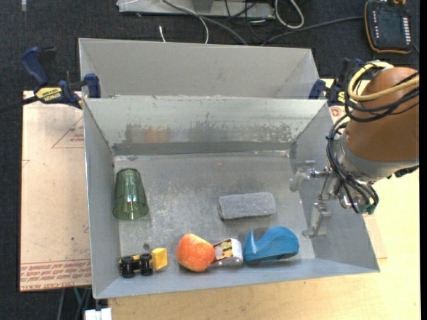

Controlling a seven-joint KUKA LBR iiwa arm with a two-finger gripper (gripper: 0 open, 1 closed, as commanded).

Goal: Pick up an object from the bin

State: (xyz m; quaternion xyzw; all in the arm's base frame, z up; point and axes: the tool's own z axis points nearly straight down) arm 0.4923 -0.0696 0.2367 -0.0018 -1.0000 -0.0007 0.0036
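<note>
Positioned by the sloped right wall of the grey metal bin (200,179), over bare floor: gripper (311,204), fingers spread apart, nothing between them. Nearest to it: grey rectangular foam block (247,205), toward centre, and blue curved plastic dispenser (270,245), by the front wall; neither touched. Likely to scrape the wall if lowered here. Expect rolling from the round orange fruit (195,253) near the dispenser if nudged.
</note>
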